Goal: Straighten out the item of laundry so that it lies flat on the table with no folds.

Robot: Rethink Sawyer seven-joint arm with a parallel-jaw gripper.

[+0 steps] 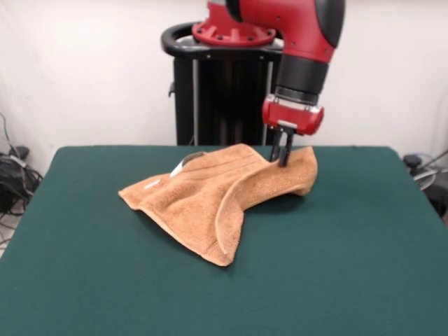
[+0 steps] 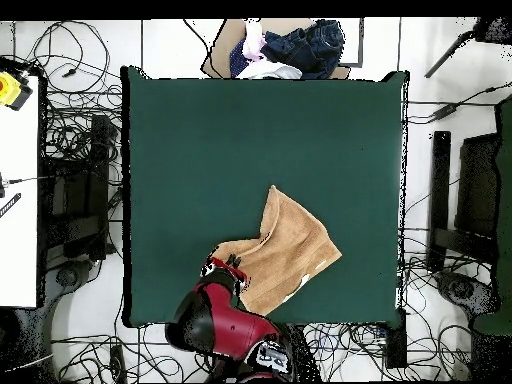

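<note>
Gripper (image 1: 283, 155) points down at a slight tilt with its fingers drawn together, pinching the towel (image 1: 217, 196) at its raised corner, at 2 o'clock of the cloth in the front view. Towel lies rumpled on the far half of the green table (image 1: 350, 266), one flap folded over toward 6 o'clock. White tag (image 1: 179, 166) shows at the cloth's 11 o'clock edge.

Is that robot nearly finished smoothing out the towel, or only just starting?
Not finished. The orange-tan terry towel is still rumpled on the dark green table, one flap folded over. The red arm's tool is gripping its raised far corner. Left to do: pull it out until it lies flat.
</note>
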